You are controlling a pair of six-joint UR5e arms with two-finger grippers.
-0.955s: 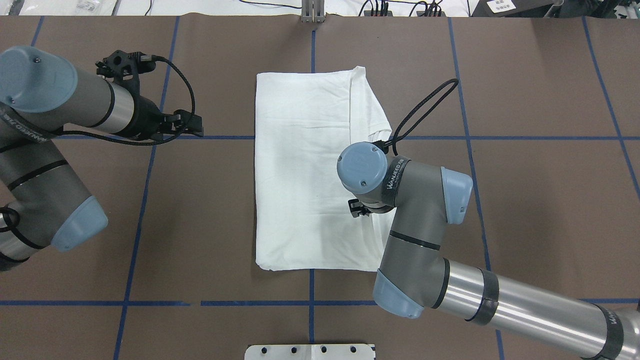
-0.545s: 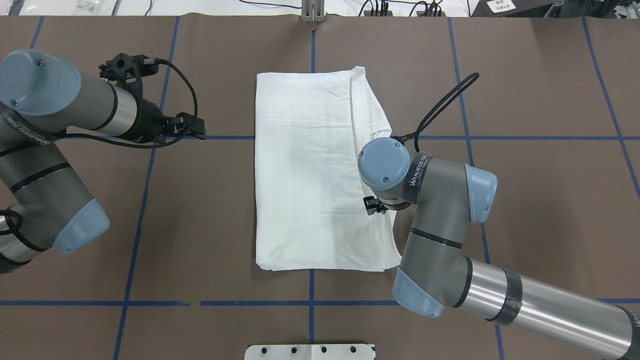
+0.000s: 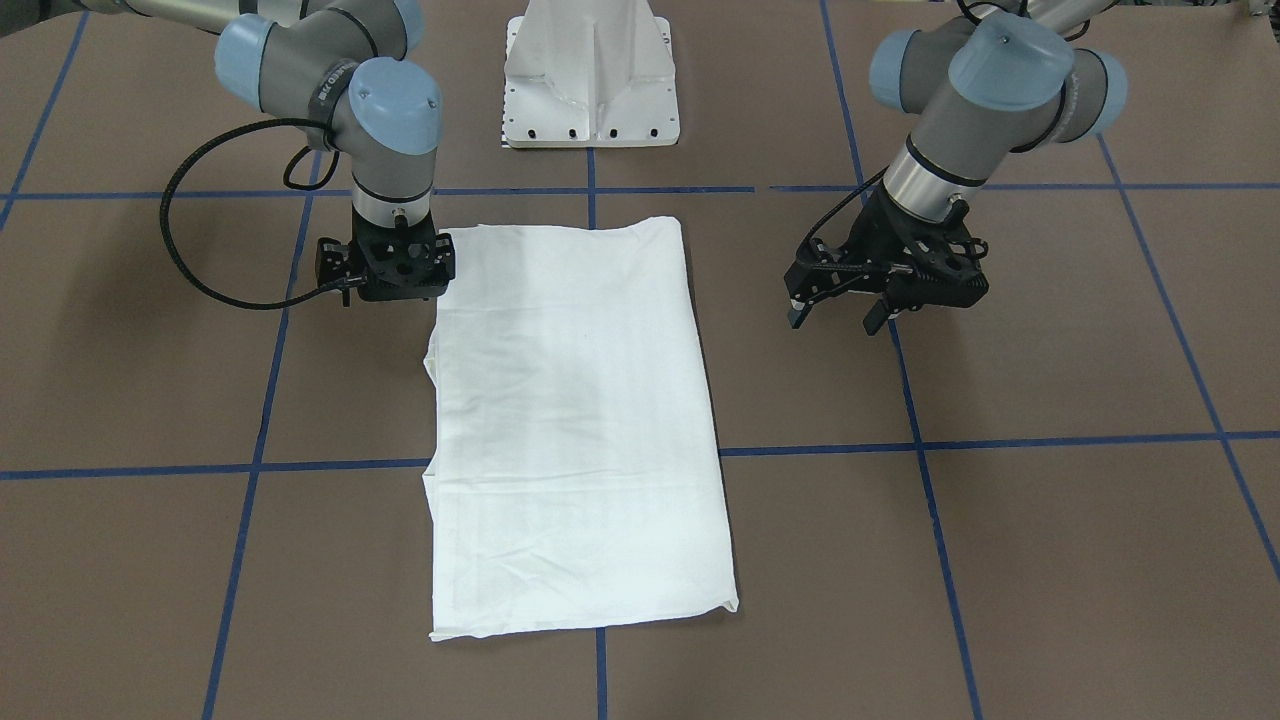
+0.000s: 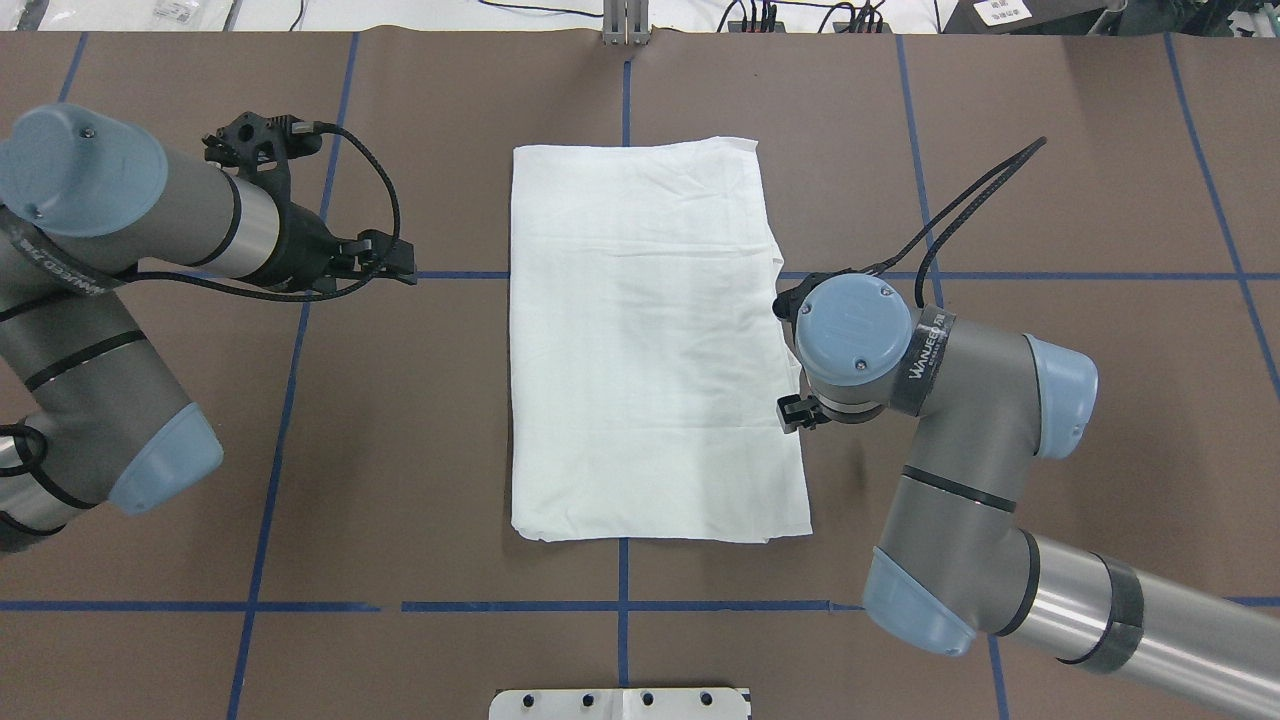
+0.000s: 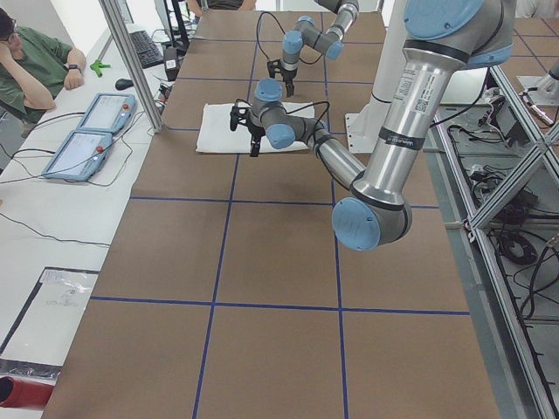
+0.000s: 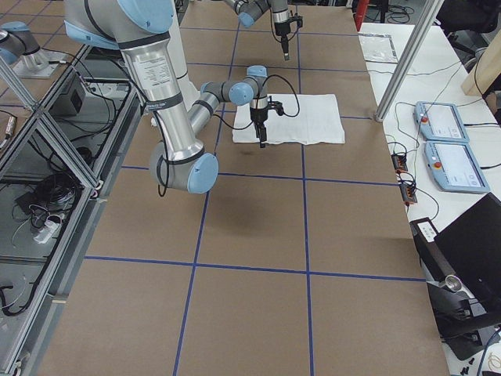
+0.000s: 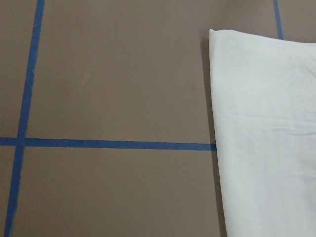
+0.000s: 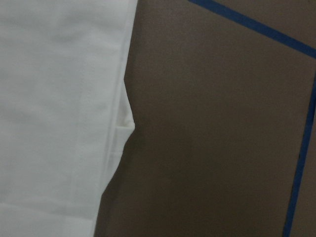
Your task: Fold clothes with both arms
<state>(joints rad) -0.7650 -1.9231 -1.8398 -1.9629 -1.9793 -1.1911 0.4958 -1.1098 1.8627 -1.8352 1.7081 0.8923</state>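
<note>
We saw the white shirt (image 4: 640, 340) lying flat in the middle of the brown table (image 4: 1080, 130), folded into 1 long shape with 4 sides. Blue tape lines (image 4: 1080, 275) crossed the table, and 2 of them ran under the shirt. The shirt's left long edge was straight. Its right long edge had 1 small bump (image 4: 778, 262) where a layer stuck out. The right arm (image 4: 960, 470) bent in over the table. The right gripper (image 3: 393, 272) pointed down just beside that right edge, on the half nearer the robot. The wrist hid its fingers from above, but they were spread wide. They did not touch the cloth. Its wrist camera looked down on the bumpy edge of the shirt, with bare table next to it. The left arm (image 4: 150, 220) was over the table on the left side, well apart from the shirt. The left gripper (image 3: 835, 318) hung above the table with its 2 fingers spread wide, and it held nothing. Its wrist camera showed 1 corner of the shirt and a tape line going under it. The white base (image 3: 590, 80) stood at the robot's edge of the table. In the left side view, a man in a green top (image 5: 31, 61) sat at a white desk beside the table.
</note>
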